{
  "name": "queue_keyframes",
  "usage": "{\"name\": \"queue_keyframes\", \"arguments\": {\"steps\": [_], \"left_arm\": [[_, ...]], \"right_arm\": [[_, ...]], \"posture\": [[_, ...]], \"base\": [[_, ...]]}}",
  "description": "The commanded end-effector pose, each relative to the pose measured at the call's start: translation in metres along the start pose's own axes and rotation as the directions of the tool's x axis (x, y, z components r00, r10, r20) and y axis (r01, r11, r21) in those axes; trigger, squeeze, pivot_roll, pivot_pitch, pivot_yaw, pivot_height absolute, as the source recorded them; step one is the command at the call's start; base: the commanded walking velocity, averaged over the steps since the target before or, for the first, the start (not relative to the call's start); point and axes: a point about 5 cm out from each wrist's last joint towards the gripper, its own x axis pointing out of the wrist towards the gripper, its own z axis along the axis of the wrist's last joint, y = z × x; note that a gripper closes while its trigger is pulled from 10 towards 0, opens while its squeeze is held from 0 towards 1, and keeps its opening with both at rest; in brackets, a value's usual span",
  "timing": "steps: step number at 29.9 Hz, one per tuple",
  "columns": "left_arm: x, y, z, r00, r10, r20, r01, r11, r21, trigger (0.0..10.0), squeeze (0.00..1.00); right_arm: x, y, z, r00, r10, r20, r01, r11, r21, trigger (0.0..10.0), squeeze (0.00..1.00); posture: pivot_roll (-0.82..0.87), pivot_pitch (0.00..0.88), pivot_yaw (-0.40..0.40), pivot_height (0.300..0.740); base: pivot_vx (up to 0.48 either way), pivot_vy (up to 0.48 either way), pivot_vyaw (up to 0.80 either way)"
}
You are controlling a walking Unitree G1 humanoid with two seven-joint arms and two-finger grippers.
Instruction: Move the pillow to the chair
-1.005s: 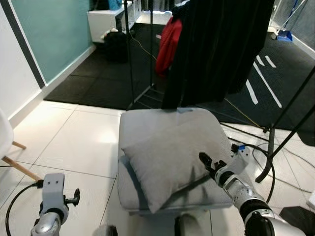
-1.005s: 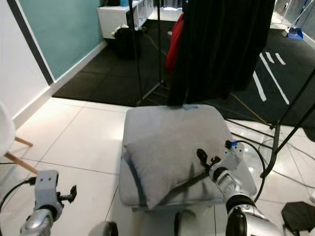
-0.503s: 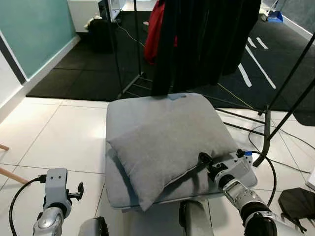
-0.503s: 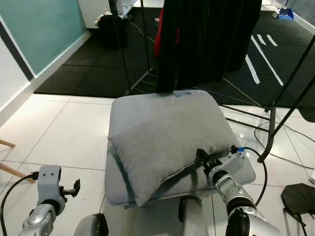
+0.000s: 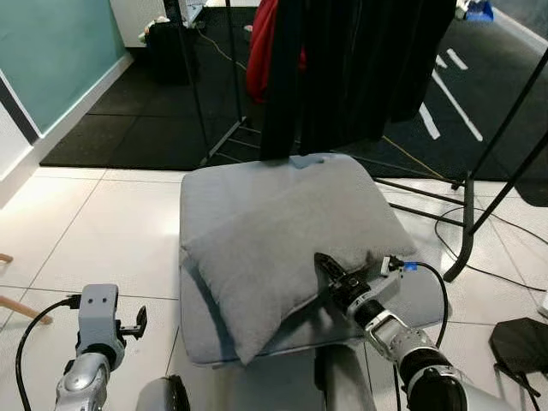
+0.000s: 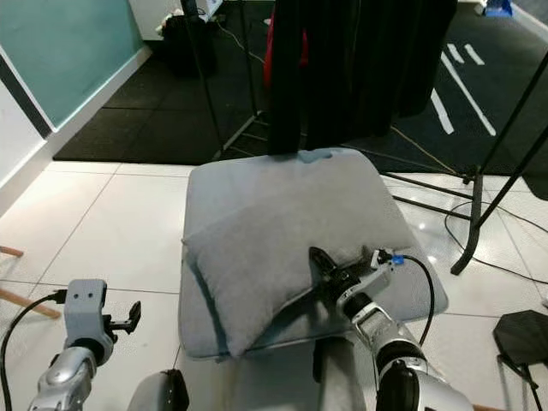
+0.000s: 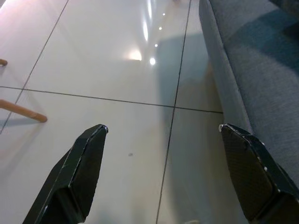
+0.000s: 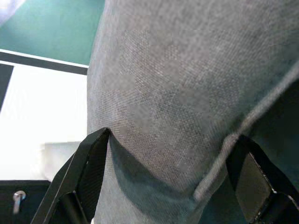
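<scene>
A grey pillow [image 5: 282,248] lies askew on a grey cushioned seat [image 5: 342,175]. My right gripper [image 5: 328,267] is at the pillow's near right edge. Its fingers stand open, and in the right wrist view the pillow [image 8: 177,93] and its seam fill the gap of the right gripper [image 8: 170,168]. My left gripper [image 7: 163,154] hangs low at the left, open, over white floor tiles beside the seat's side [image 7: 243,70]. Wooden chair legs [image 5: 19,308] show at the far left edge.
A clothes rack with black garments [image 5: 360,60] and a red one [image 5: 261,51] stands just behind the seat. Black stand legs [image 5: 479,180] and cables [image 5: 445,282] lie on the floor at the right. A dark mat [image 5: 145,120] covers the floor beyond the tiles.
The camera has shifted, so the chair's white seat left the picture. My right gripper has moved left and forward, from beside the pillow's right corner onto its near edge.
</scene>
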Motion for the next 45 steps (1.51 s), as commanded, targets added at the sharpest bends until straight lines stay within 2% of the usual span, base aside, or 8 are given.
{"name": "queue_keyframes", "arguments": {"steps": [1, 4, 5, 6, 26, 34, 35, 45], "left_arm": [[-0.005, 0.009, -0.007, 0.999, 0.011, -0.031, -0.010, 1.000, 0.019, 10.0, 0.00], [-0.005, 0.013, -0.003, 1.000, 0.011, -0.019, -0.010, 0.999, 0.033, 10.0, 0.00], [-0.005, 0.015, 0.000, 1.000, 0.010, -0.008, -0.010, 0.999, 0.039, 10.0, 0.00], [-0.005, 0.016, 0.003, 1.000, 0.010, 0.002, -0.010, 0.999, 0.044, 10.0, 0.00], [-0.009, 0.020, 0.007, 1.000, 0.016, 0.015, -0.017, 0.999, 0.050, 10.0, 0.00], [-0.009, 0.019, 0.008, 1.000, 0.015, 0.012, -0.016, 0.999, 0.044, 10.0, 0.00], [-0.006, 0.016, 0.010, 1.000, 0.021, 0.019, -0.022, 0.999, 0.032, 10.0, 0.00], [0.003, 0.009, 0.015, 0.997, 0.073, 0.007, -0.073, 0.997, -0.037, 10.0, 0.00]], "right_arm": [[0.005, 0.003, -0.007, 1.000, -0.010, -0.009, 0.010, 1.000, 0.029, 10.0, 0.00], [0.009, 0.004, -0.005, 0.999, -0.038, 0.010, 0.038, 0.999, 0.017, 10.0, 0.00], [0.011, 0.008, -0.002, 0.999, -0.018, 0.027, 0.017, 1.000, 0.017, 6.2, 0.00], [0.013, 0.011, 0.001, 0.999, 0.005, 0.038, -0.006, 1.000, 0.014, 0.0, 0.00], [0.022, 0.026, 0.019, 0.997, 0.057, 0.048, -0.053, 0.995, -0.086, 0.0, 0.00], [0.027, 0.029, 0.016, 1.000, -0.012, -0.024, 0.005, 0.965, -0.261, 0.0, 0.00], [0.030, 0.039, 0.021, 0.995, 0.086, -0.045, -0.096, 0.950, -0.298, 0.0, 0.00], [0.023, 0.040, 0.036, 0.991, 0.126, -0.039, -0.132, 0.930, -0.342, 0.0, 0.00]], "posture": [[-0.02, 0.183, 0.040, 0.510], [0.00, 0.178, 0.040, 0.510], [0.01, 0.177, 0.039, 0.510], [0.01, 0.175, 0.039, 0.510], [0.02, 0.168, 0.032, 0.510], [-0.01, 0.165, 0.027, 0.510], [-0.03, 0.160, 0.019, 0.510], [-0.09, 0.151, 0.000, 0.540]], "base": [[0.000, 0.000, 0.00], [0.000, 0.000, 0.00], [0.000, 0.000, 0.00], [0.000, 0.000, 0.00], [0.000, 0.000, 0.00], [0.000, 0.000, 0.00], [0.000, 0.000, 0.00], [0.000, 0.000, 0.00]]}}
